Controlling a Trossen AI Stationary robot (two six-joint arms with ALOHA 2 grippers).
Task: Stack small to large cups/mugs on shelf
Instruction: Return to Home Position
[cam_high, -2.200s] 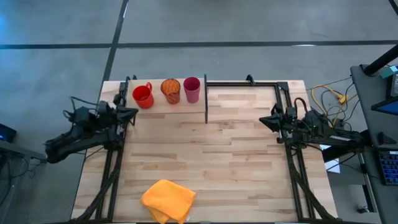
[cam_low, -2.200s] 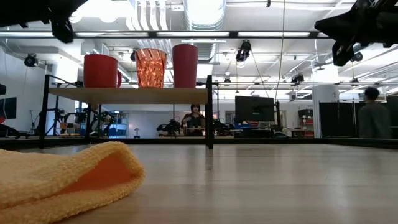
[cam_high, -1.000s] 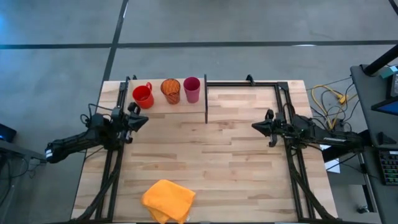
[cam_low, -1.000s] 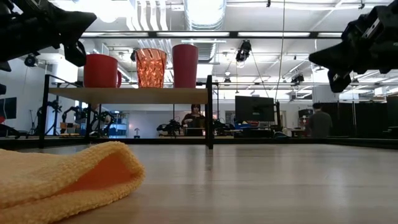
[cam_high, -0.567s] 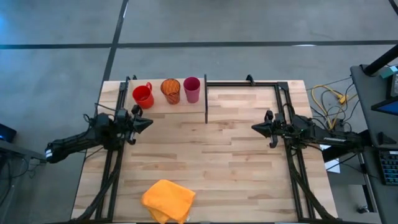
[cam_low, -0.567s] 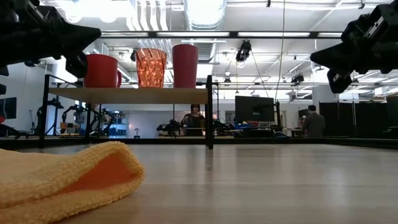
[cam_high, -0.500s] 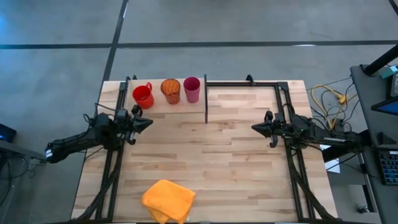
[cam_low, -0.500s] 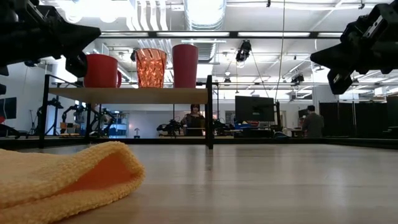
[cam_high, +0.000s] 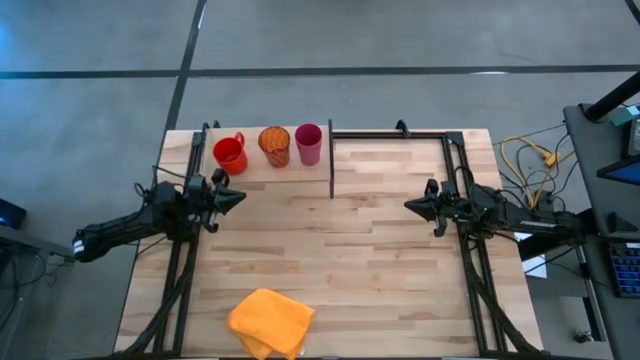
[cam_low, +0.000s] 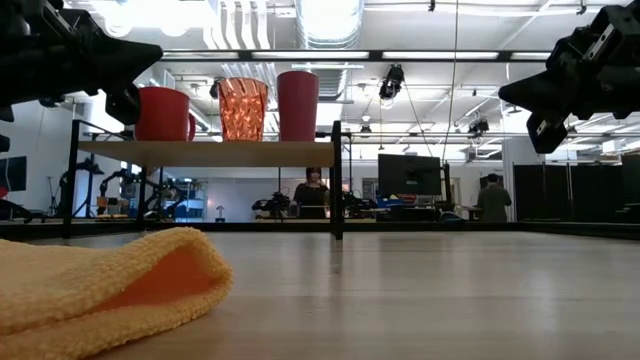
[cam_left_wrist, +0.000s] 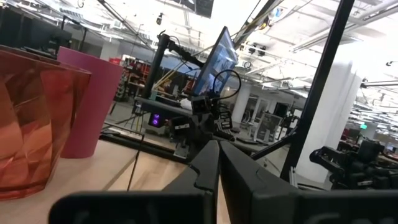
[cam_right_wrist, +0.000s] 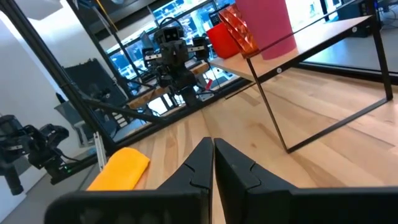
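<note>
Three cups are set upright in a row on the shelf (cam_high: 258, 172): red mug (cam_high: 229, 154), orange cup (cam_high: 274, 145), pink tumbler (cam_high: 308, 143), with a dark divider (cam_high: 331, 165) just beside the tumbler. A yellow cloth (cam_high: 271, 322) is left near the table (cam_high: 390, 270) edge. The left gripper (cam_high: 236, 196) is held closed near the mug, and the right gripper (cam_high: 410, 205) is held closed well apart.

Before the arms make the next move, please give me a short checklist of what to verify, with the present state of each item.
1. The red mug, orange cup and pink tumbler stand upright on the shelf: ok.
2. Row runs shortest to tallest: ok.
3. The left gripper is shut, empty, apart from the red mug: ok.
4. The right gripper is shut, empty, far from the cups: ok.
5. The yellow cloth lies clear of both arms: ok.
6. Home pose reached: cannot tell.
</note>
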